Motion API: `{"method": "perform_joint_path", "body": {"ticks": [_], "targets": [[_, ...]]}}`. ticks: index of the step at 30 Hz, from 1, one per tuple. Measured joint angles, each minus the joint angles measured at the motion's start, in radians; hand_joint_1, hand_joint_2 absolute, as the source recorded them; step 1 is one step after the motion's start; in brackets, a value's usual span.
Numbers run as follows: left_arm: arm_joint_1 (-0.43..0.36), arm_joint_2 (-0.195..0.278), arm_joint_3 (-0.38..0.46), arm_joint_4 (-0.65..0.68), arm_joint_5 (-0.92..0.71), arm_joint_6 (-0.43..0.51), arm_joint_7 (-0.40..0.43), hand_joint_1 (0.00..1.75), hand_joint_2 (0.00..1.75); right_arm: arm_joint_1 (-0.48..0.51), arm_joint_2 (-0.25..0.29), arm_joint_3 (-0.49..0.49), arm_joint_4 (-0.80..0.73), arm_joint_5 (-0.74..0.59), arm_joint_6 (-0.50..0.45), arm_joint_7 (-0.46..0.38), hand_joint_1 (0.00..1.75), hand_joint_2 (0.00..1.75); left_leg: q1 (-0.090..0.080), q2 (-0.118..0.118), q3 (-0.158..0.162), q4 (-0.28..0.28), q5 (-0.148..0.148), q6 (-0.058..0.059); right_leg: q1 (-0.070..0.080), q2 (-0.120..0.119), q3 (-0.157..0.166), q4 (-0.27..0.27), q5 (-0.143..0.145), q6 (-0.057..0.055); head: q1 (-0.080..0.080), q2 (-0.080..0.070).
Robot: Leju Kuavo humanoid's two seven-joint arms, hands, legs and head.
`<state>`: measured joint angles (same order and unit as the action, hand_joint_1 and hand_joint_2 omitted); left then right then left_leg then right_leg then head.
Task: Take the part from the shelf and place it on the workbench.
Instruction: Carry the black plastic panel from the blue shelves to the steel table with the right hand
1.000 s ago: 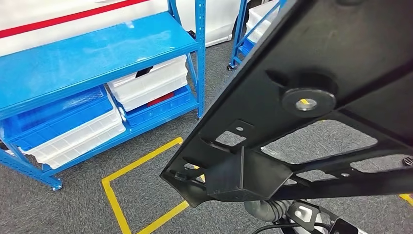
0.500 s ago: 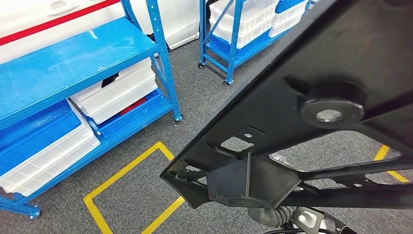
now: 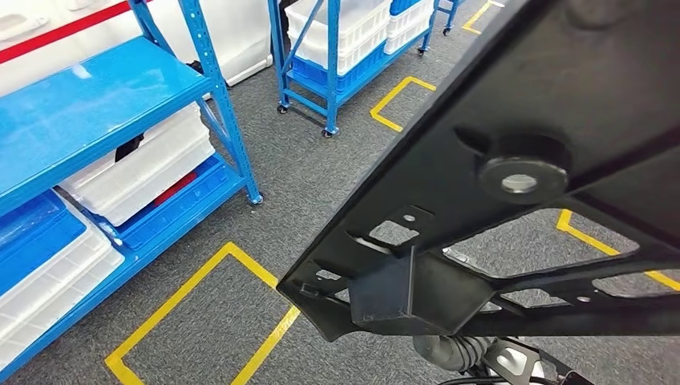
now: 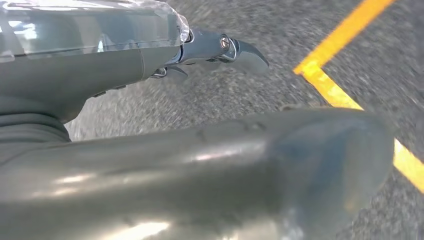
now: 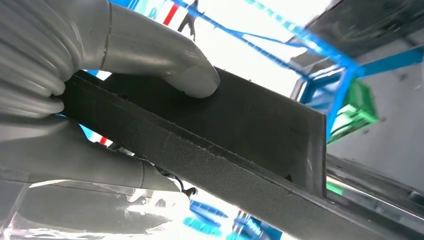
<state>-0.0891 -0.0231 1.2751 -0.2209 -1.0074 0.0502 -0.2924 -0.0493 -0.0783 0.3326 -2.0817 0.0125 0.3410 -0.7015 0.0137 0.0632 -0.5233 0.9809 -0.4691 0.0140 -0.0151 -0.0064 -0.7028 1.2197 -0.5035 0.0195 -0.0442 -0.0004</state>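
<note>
A large black flat part [image 3: 481, 104] with cut-outs, ribs and a round boss hangs close before me, covering the right side of the head view. In the right wrist view my right hand [image 5: 100, 65] grips an edge of the part [image 5: 240, 135], thumb pressed on its face and fingers under it. My left hand [image 4: 150, 150] hangs over the grey carpet with its fingers [image 4: 225, 47] stretched out and nothing in them.
A blue shelf rack [image 3: 96, 104] with white bins [image 3: 136, 168] and blue bins stands at the left. A second wheeled blue rack [image 3: 337, 48] with white bins stands further back. Yellow tape boxes [image 3: 200, 297] mark the grey carpet floor.
The whole view has swung: the blue rack slid toward the left and the wheeled rack and more floor markings came in. The part keeps its place in my right hand.
</note>
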Motion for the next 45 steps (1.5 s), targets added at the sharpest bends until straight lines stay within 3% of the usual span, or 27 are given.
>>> {"method": "perform_joint_path", "body": {"ticks": [2,3,4,6,7,9,11,13,15,17,19,20,22,24,26,28,29,30,32,34,35,37,39,41,43,44,45], "targets": [[-0.005,0.007,-0.009,0.000,-0.008,-0.008,0.000,0.00,0.00,0.001,-0.005,-0.002,0.000,0.002,0.007,0.000,1.69,1.75,-0.003,0.019,0.003,0.003,-0.005,-0.008,0.005,-0.040,0.081,-0.144,0.047,-0.009,0.000,0.000],[-0.006,0.010,-0.012,0.000,-0.012,-0.010,0.001,0.00,0.00,0.000,-0.008,-0.002,0.001,0.002,0.011,0.000,1.69,1.75,-0.005,0.027,0.005,0.005,-0.008,-0.014,0.009,-0.054,0.104,-0.187,0.056,-0.016,0.000,0.000],[-0.008,0.014,-0.015,0.000,-0.015,-0.012,0.002,0.00,0.00,-0.001,-0.011,-0.001,0.003,0.002,0.013,0.000,1.69,1.75,-0.007,0.035,0.006,0.005,-0.010,-0.019,0.013,-0.061,0.112,-0.205,0.056,-0.023,0.000,0.000],[-0.010,0.020,-0.024,0.000,-0.021,-0.014,0.010,0.00,0.00,-0.002,-0.017,0.002,0.007,0.007,0.005,0.000,1.69,1.75,-0.008,0.053,0.010,0.004,-0.013,-0.031,0.015,-0.039,0.109,-0.207,0.060,-0.035,0.000,0.000],[-0.012,0.023,-0.027,0.000,-0.023,-0.014,0.015,0.00,0.00,-0.003,-0.020,0.004,0.009,0.011,-0.003,0.000,1.69,1.75,-0.007,0.047,0.010,0.009,-0.019,-0.036,0.013,-0.028,0.109,-0.211,0.063,-0.041,0.000,0.000],[-0.014,0.028,-0.031,0.000,-0.029,-0.009,0.025,0.00,0.00,-0.007,-0.024,0.013,0.013,0.016,-0.018,0.000,1.69,1.75,-0.002,0.004,-0.012,0.069,-0.063,-0.045,0.007,-0.008,0.111,-0.218,0.069,-0.053,0.000,0.000],[-0.010,0.035,-0.032,0.000,-0.031,-0.004,0.031,0.00,0.00,-0.009,-0.026,0.023,0.017,0.018,-0.027,0.000,1.69,1.75,0.000,-0.044,-0.075,0.208,-0.134,-0.049,0.008,0.014,0.108,-0.218,0.072,-0.060,0.000,0.000],[-0.004,0.040,-0.032,0.000,-0.031,-0.002,0.035,0.00,0.00,-0.008,-0.028,0.032,0.021,0.020,-0.031,0.000,1.69,1.75,0.000,-0.056,-0.124,0.306,-0.160,-0.050,0.011,0.042,0.105,-0.218,0.074,-0.062,0.000,0.000],[-0.003,0.044,-0.033,0.000,-0.032,-0.002,0.036,0.00,0.00,-0.009,-0.031,0.040,0.023,0.020,-0.038,0.000,1.69,1.75,0.000,-0.061,-0.103,0.249,-0.107,-0.046,0.012,0.068,0.106,-0.215,0.074,-0.062,0.000,0.000],[-0.003,0.048,-0.035,0.000,-0.034,-0.005,0.034,0.00,0.00,-0.011,-0.033,0.048,0.024,0.019,-0.045,0.000,1.69,1.75,0.001,-0.103,-0.042,0.105,-0.035,-0.037,0.013,0.092,0.105,-0.210,0.074,-0.058,0.000,0.000],[-0.002,0.052,-0.037,0.000,-0.036,-0.006,0.032,0.00,0.00,-0.015,-0.034,0.055,0.025,0.017,-0.049,0.000,1.69,1.75,0.001,-0.142,-0.009,0.024,-0.011,-0.030,0.011,0.116,0.096,-0.205,0.077,-0.047,0.000,0.000],[-0.002,0.053,-0.038,0.000,-0.036,-0.007,0.031,0.00,0.00,-0.017,-0.035,0.059,0.026,0.015,-0.052,0.000,1.69,1.75,-0.001,-0.145,-0.006,0.017,-0.013,-0.026,0.009,0.128,0.092,-0.205,0.080,-0.040,0.000,0.000],[-0.004,0.054,-0.039,0.000,-0.037,-0.012,0.026,0.00,0.00,-0.019,-0.036,0.066,0.027,0.009,-0.060,0.000,1.69,1.75,-0.001,-0.121,-0.003,0.009,-0.007,-0.014,0.006,0.142,0.086,-0.206,0.084,-0.026,0.000,0.000],[-0.006,0.054,-0.043,0.000,-0.041,-0.020,0.019,0.00,0.00,-0.024,-0.038,0.070,0.027,0.000,-0.068,0.000,1.69,1.75,0.002,-0.096,0.003,-0.004,0.002,-0.002,0.010,0.098,0.067,-0.168,0.059,-0.017,0.000,0.000],[-0.003,0.053,-0.050,0.000,-0.047,-0.032,0.011,0.00,0.00,-0.034,-0.040,0.073,0.029,-0.013,-0.074,0.000,1.69,1.75,0.000,-0.069,0.004,-0.009,0.004,0.005,0.011,0.036,0.012,-0.054,-0.004,-0.011,0.000,0.000],[0.000,0.053,-0.056,0.000,-0.051,-0.044,0.006,0.00,0.00,-0.040,-0.041,0.075,0.035,-0.031,-0.076,0.000,1.69,1.75,-0.003,-0.039,0.002,-0.008,0.003,0.007,0.007,0.015,-0.041,0.056,-0.046,-0.006,0.000,0.000],[0.000,0.053,-0.056,0.000,-0.052,-0.048,0.005,0.00,0.00,-0.041,-0.041,0.075,0.038,-0.038,-0.075,0.000,1.69,1.75,-0.004,-0.025,0.002,-0.007,0.001,0.006,0.005,0.011,-0.043,0.065,-0.040,-0.005,0.000,0.000],[-0.001,0.053,-0.057,0.000,-0.052,-0.051,0.004,0.00,0.00,-0.043,-0.041,0.075,0.040,-0.043,-0.074,0.000,1.69,1.75,-0.004,-0.013,0.003,-0.007,0.000,0.005,0.005,0.006,-0.023,0.033,-0.017,-0.006,0.000,0.000],[-0.003,0.052,-0.058,0.000,-0.052,-0.053,0.003,0.00,0.00,-0.049,-0.041,0.075,0.043,-0.047,-0.073,0.000,1.69,1.75,-0.006,0.009,0.008,-0.006,-0.005,-0.001,0.009,-0.029,0.058,-0.109,0.038,-0.013,0.000,0.000],[-0.004,0.051,-0.058,0.000,-0.051,-0.053,0.000,0.00,0.00,-0.057,-0.041,0.075,0.045,-0.052,-0.068,0.000,1.69,1.75,-0.010,0.026,0.013,-0.004,-0.012,-0.010,0.018,-0.059,0.111,-0.204,0.060,-0.026,0.000,0.000],[-0.004,0.051,-0.058,0.000,-0.051,-0.052,-0.001,0.00,0.00,-0.060,-0.041,0.075,0.047,-0.057,-0.061,0.000,1.69,1.75,-0.012,0.035,0.014,-0.003,-0.014,-0.015,0.022,-0.061,0.115,-0.215,0.057,-0.031,0.000,0.000],[-0.006,0.048,-0.058,0.000,-0.046,-0.046,-0.001,0.00,0.00,-0.069,-0.037,0.073,0.052,-0.073,-0.037,0.000,1.69,1.75,-0.012,0.046,0.017,-0.001,-0.020,-0.025,0.021,-0.037,0.112,-0.218,0.062,-0.040,0.000,0.000],[-0.008,0.043,-0.057,0.000,-0.039,-0.034,0.003,0.00,0.00,-0.085,-0.027,0.070,0.063,-0.085,-0.010,0.000,1.69,1.75,-0.008,0.010,0.004,0.037,-0.050,-0.034,0.015,-0.016,0.113,-0.224,0.066,-0.051,0.000,0.000],[-0.005,0.036,-0.056,0.000,-0.029,-0.017,0.012,0.00,0.00,-0.100,-0.014,0.068,0.080,-0.088,0.008,0.000,1.69,1.75,-0.004,-0.041,-0.049,0.155,-0.113,-0.039,0.013,0.005,0.114,-0.226,0.069,-0.059,0.000,0.000],[0.003,0.027,-0.053,0.000,-0.020,0.004,0.021,0.00,0.00,-0.091,-0.004,0.068,0.093,-0.077,0.021,0.000,1.69,1.75,-0.004,-0.054,-0.112,0.281,-0.157,-0.041,0.015,0.029,0.113,-0.225,0.069,-0.061,0.000,0.000],[0.007,0.023,-0.053,0.000,-0.018,0.012,0.024,0.00,0.00,-0.078,0.000,0.067,0.096,-0.066,0.026,0.000,1.69,1.75,-0.003,-0.055,-0.127,0.302,-0.153,-0.041,0.015,0.041,0.114,-0.224,0.069,-0.061,0.000,0.000],[0.010,0.019,-0.053,0.000,-0.018,0.018,0.026,0.00,0.00,-0.064,0.004,0.066,0.096,-0.054,0.029,0.000,1.69,1.75,-0.003,-0.057,-0.122,0.278,-0.126,-0.041,0.015,0.054,0.115,-0.223,0.068,-0.060,0.000,0.000]]}}
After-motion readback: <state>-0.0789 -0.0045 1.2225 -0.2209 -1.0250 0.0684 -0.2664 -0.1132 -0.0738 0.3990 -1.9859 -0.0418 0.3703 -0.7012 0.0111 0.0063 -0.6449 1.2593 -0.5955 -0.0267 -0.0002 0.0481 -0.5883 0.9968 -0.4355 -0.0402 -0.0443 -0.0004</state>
